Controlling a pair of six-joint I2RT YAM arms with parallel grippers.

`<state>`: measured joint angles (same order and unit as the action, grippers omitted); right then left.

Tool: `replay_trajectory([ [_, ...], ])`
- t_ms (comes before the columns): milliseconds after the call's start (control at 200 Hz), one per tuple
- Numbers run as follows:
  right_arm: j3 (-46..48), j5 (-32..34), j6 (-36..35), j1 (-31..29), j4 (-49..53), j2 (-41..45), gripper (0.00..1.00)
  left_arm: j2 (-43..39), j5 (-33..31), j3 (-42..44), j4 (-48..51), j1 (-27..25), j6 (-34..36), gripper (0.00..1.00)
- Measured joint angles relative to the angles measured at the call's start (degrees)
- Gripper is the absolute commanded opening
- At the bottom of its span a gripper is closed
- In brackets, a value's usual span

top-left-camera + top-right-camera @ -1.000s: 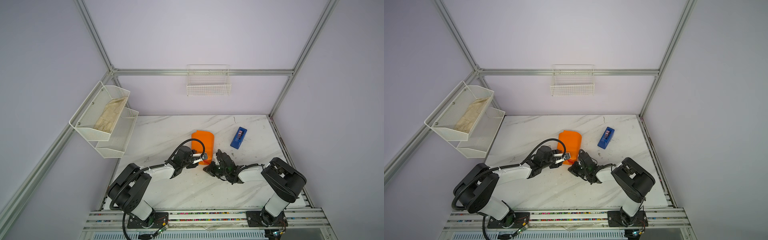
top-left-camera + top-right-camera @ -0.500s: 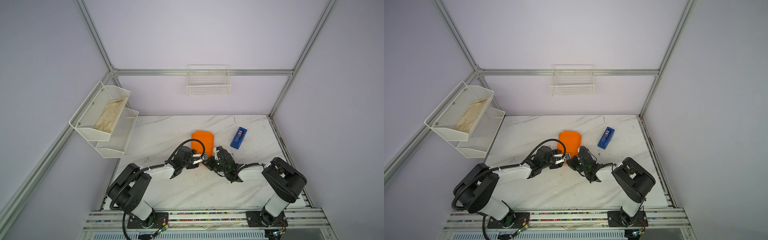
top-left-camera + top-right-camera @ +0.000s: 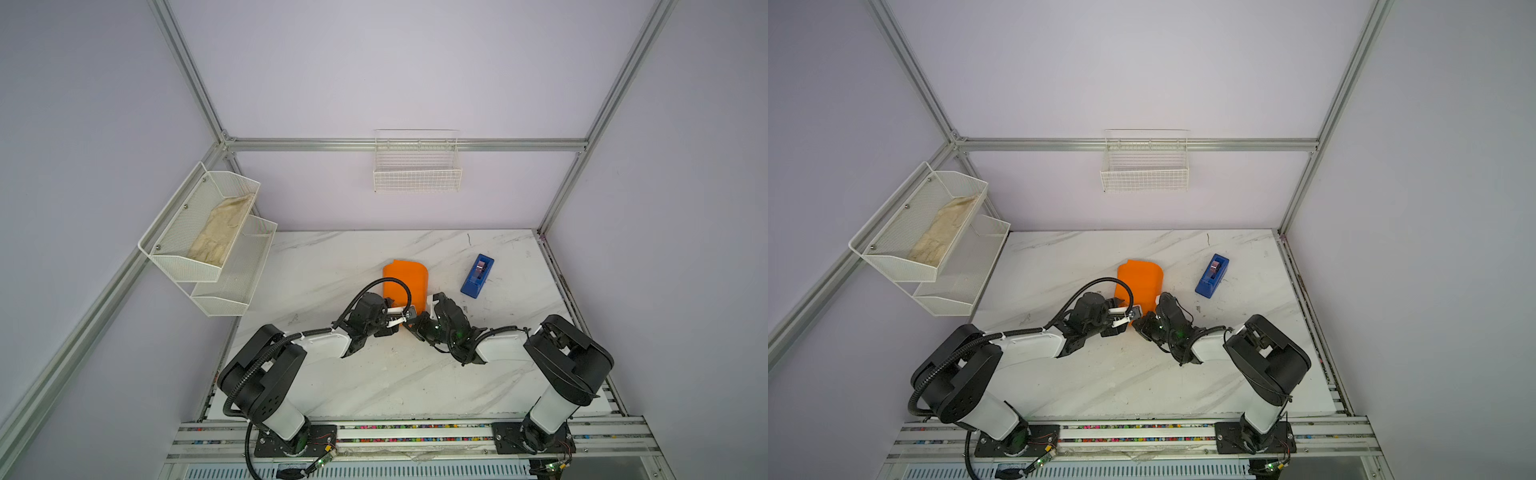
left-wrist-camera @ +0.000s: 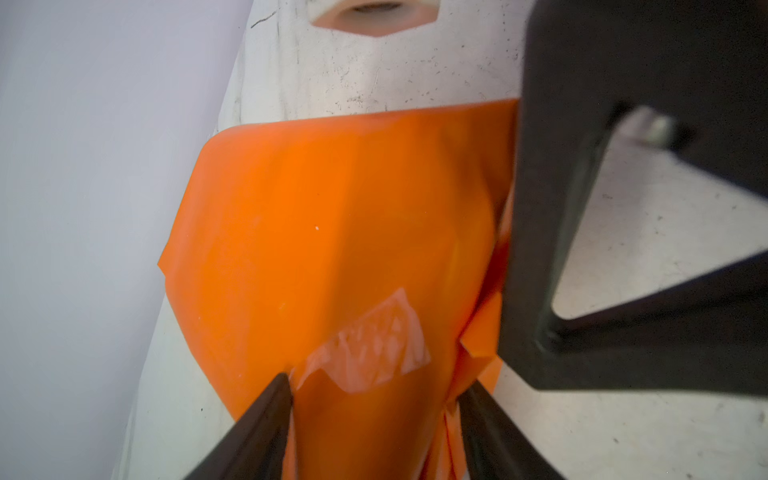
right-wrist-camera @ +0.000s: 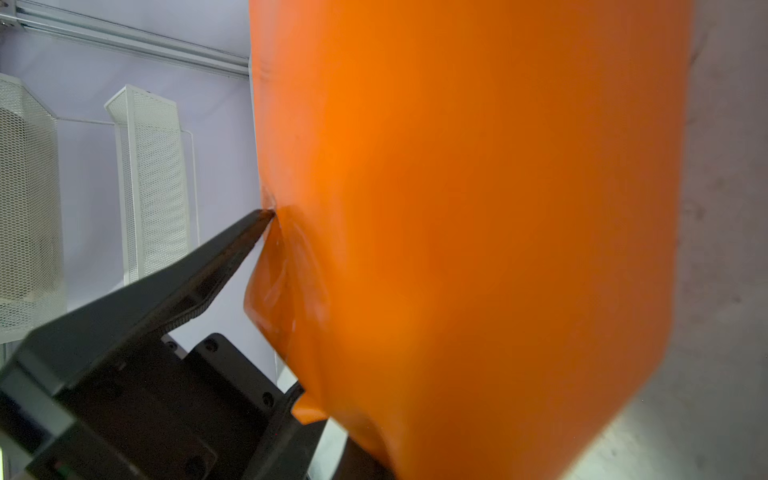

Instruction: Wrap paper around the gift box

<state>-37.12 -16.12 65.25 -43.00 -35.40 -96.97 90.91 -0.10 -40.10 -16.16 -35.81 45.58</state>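
Our left fingers (image 3: 405, 316) stood partly open astride the near end of the paper (image 3: 405, 278). Seen from the left wrist, both tips lay against the orange folds, one beside a crumpled strip of clear tape (image 4: 374, 345) stuck on the sheet. We could not tell whether they squeezed the folds or only touched them. Our right fingers (image 5: 249, 237) were closed on the paper from the right: one tip pressed into a puckered edge of the sheet, and its partner was hidden behind the orange. The two pairs of fingers were just beside each other at that near end.

We saw the paper in both top views as a folded-over bundle with rounded far corners. It lay on the marble worktop (image 3: 332, 374) near its middle and ran toward the far wall. We could not see the gift box in any view. A blue tape dispenser (image 3: 478, 276) sat on the worktop to the right of the paper, apart from it. On the left wall hung mesh shelves (image 3: 226, 291), the upper one holding a beige cloth (image 3: 220, 232).
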Motion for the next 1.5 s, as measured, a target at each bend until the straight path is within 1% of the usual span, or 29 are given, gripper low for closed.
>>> replay_trajectory([
  [90, 0.1, 0.0, 0.1, 0.1, 0.7, 1.2, 0.0, 0.0, -0.4, 0.0, 0.0, -0.2, 0.0, 0.61],
  [155, 0.3, 0.1, 0.1, 0.5, 2.1, 3.8, 0.0, 0.0, -0.6, 0.0, -0.1, -0.2, 0.0, 0.62],
  [265, 0.9, 0.4, -0.5, 2.5, 5.8, 10.5, 0.0, 0.1, -0.7, 0.0, -0.1, -0.3, 0.0, 0.62],
  [350, 1.0, 0.7, -1.9, 5.9, 9.6, 16.2, 0.0, 0.1, -0.7, 0.0, -0.1, -0.3, 0.0, 0.61],
  [435, 0.7, -0.1, -4.4, 11.7, 13.6, 20.5, 0.0, 0.1, -0.8, 0.0, -0.1, -0.3, 0.0, 0.61],
  [490, -0.4, -1.2, -6.7, 16.8, 16.7, 21.7, 0.0, 0.1, -0.8, 0.0, -0.1, -0.3, 0.0, 0.61],
  [560, -2.4, -3.5, -9.5, 23.6, 19.7, 21.4, 0.0, 0.1, -0.8, 0.0, -0.1, -0.3, 0.0, 0.61],
  [665, -6.1, -10.1, -13.6, 34.7, 22.3, 18.8, 0.0, 0.1, -0.8, 0.0, -0.1, -0.3, 0.0, 0.62],
  [715, -7.9, -13.0, -15.2, 39.0, 22.8, 16.3, 0.06, 0.1, -0.8, 0.0, -0.1, -0.3, 0.0, 0.61],
  [780, -10.1, -16.6, -17.0, 43.5, 23.5, 12.7, 0.17, 0.1, -0.8, 0.0, -0.1, -0.3, 0.0, 0.61],
  [840, -11.5, -19.1, -18.4, 46.1, 24.3, 9.6, 0.21, 0.1, -0.8, 0.0, -0.1, -0.3, 0.0, 0.61],
  [955, -14.0, -23.1, -20.3, 48.5, 25.5, 4.5, 0.26, 0.1, -0.8, 0.0, -0.1, -0.3, 0.0, 0.62],
  [1070, -16.6, -26.3, -21.5, 48.9, 25.6, -0.2, 0.34, 0.1, -0.7, 0.0, 0.0, -0.3, 0.0, 0.62],
  [1145, -17.2, -27.8, -21.8, 48.9, 25.1, -2.6, 0.35, 0.1, -0.7, 0.0, 0.0, -0.3, 0.0, 0.62],
  [1280, -17.4, -30.2, -21.3, 48.9, 23.0, -6.7, 0.35, 0.1, -0.7, 0.0, 0.0, -0.3, 0.0, 0.62],
  [1375, -17.5, -31.5, -20.3, 49.1, 20.7, -8.9, 0.32, 0.1, -0.7, 0.0, 0.0, -0.3, 0.0, 0.62],
  [1500, -17.8, -33.7, -17.8, 49.1, 15.3, -11.4, 0.28, 0.1, -0.7, 0.0, 0.0, -0.3, 0.0, 0.62],
])
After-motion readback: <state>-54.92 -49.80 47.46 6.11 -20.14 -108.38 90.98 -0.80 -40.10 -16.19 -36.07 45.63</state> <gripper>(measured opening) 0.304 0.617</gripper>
